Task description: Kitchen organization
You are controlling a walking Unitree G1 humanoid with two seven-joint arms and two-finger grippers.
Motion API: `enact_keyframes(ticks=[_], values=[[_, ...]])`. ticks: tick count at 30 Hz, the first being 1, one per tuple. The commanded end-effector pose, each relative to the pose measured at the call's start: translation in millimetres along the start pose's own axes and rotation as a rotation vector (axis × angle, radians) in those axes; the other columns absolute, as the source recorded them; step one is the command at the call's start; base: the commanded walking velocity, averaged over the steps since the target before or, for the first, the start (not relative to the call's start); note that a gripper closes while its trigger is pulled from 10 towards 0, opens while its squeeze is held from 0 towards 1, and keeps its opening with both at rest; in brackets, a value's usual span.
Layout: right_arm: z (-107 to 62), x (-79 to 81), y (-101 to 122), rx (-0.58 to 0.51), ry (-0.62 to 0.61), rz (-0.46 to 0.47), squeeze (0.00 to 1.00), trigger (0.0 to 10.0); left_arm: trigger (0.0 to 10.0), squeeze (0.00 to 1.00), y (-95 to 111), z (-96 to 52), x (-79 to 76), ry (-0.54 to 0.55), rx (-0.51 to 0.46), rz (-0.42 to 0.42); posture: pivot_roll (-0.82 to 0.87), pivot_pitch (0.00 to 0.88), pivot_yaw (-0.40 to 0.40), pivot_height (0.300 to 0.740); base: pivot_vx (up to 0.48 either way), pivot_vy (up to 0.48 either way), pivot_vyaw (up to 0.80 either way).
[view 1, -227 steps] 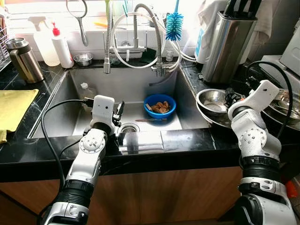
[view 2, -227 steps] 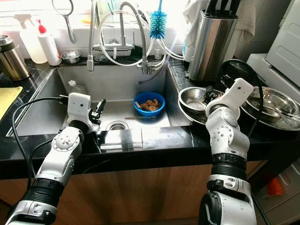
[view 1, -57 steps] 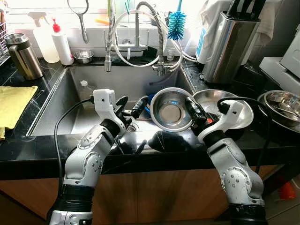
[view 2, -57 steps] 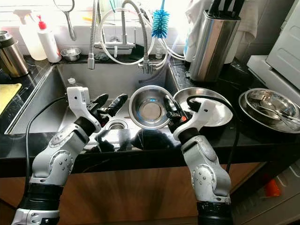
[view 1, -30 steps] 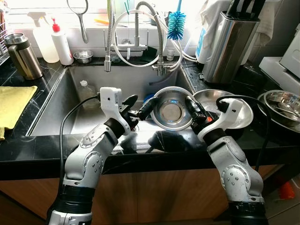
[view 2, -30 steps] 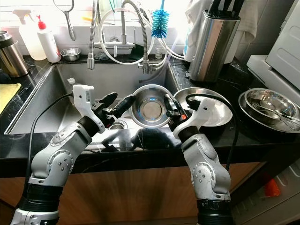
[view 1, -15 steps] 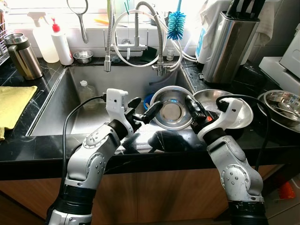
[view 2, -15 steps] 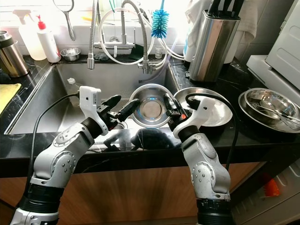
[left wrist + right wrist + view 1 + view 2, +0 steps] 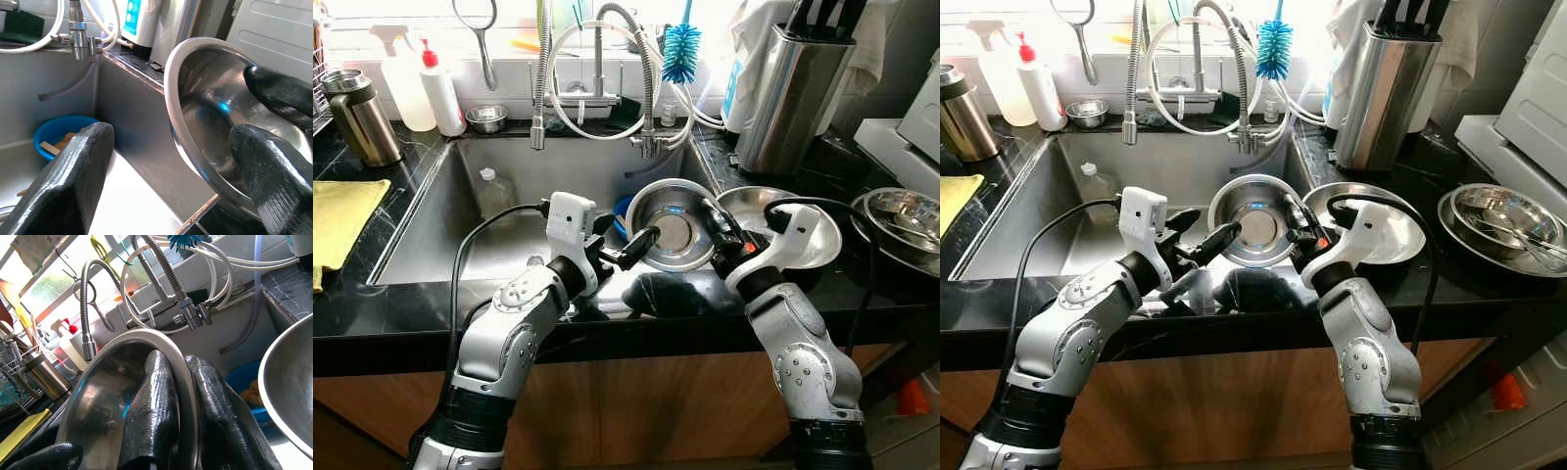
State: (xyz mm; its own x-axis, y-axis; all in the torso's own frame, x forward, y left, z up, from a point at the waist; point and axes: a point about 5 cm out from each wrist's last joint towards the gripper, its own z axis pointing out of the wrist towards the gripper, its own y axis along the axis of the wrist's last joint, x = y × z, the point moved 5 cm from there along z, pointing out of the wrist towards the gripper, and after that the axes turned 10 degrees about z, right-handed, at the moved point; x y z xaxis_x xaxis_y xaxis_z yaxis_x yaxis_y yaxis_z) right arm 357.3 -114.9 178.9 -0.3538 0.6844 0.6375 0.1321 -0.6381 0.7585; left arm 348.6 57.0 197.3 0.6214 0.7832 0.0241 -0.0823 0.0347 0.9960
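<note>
Steel bowl (image 9: 669, 223) tilted above sink (image 9: 440, 230), rim pinched by right tool (image 9: 717, 227); left tool (image 9: 628, 239), spread wide, now closer, straddling opposite rim.

Right gripper (image 9: 713, 223) brought steel bowl (image 9: 672, 223) from frame right to centre, over the sink. Left gripper (image 9: 628, 242) rose from lower left; fingers now straddle the bowl's left rim, spread.

Black marble bench (image 9: 372, 308) ringed steel sink (image 9: 440, 235). Yellow cloth (image 9: 337, 220) lay at 9 o'clock, steel jug (image 9: 357, 117) at 10, knife block (image 9: 788, 88) at 1, steel bowls (image 9: 901, 211) at 3.
</note>
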Motion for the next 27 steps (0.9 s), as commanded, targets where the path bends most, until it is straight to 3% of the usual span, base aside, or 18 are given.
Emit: enact_keyframes(ticks=[1, 2, 3, 4, 7, 8, 27], values=[[4.2, 6.2, 3.5, -0.009, 0.021, -0.007, 0.00, 10.0, 10.0, 0.00, -4.2, 0.9, -0.1, 0.004, 0.028, 0.005, -0.02, 0.040, -0.040, 0.740, 0.000, 0.000, 0.00], [4.3, 6.4, 3.3, -0.009, 0.022, -0.006, 0.00, 10.0, 9.1, 0.00, -4.5, 1.1, 1.2, 0.013, 0.029, 0.001, -0.02, 0.038, -0.040, 0.740, 0.000, 0.000, 0.00], [4.4, 6.8, 3.1, -0.009, 0.023, -0.006, 0.00, 10.0, 4.0, 0.00, -5.3, 1.1, 3.4, 0.027, 0.032, -0.002, -0.02, 0.038, -0.040, 0.740, 0.000, 0.000, 0.00], [4.6, 7.2, 2.7, -0.008, 0.024, -0.005, 0.00, 10.0, 2.7, 0.00, -6.1, 1.1, 5.3, 0.035, 0.036, -0.001, -0.02, 0.038, -0.039, 0.740, 0.000, 0.000, 0.00], [4.8, 7.5, 2.3, -0.008, 0.024, -0.005, 0.00, 10.0, 2.7, 0.00, -7.0, 1.0, 7.0, 0.042, 0.041, 0.002, -0.02, 0.038, -0.039, 0.740, 0.000, 0.000, 0.00], [5.0, 7.9, 1.8, -0.007, 0.026, -0.005, 0.00, 10.0, 0.0, 0.00, -7.4, 0.8, 9.3, 0.054, 0.042, -0.003, -0.02, 0.037, -0.040, 0.740, 0.000, 0.000, 0.00], [5.6, 8.5, -0.5, 0.001, 0.026, -0.024, 0.00, 10.0, 0.0, 0.00, -9.5, 0.0, 14.0, 0.083, 0.051, -0.011, -0.02, 0.039, -0.042, 0.740, 0.000, 0.000, 0.00]])
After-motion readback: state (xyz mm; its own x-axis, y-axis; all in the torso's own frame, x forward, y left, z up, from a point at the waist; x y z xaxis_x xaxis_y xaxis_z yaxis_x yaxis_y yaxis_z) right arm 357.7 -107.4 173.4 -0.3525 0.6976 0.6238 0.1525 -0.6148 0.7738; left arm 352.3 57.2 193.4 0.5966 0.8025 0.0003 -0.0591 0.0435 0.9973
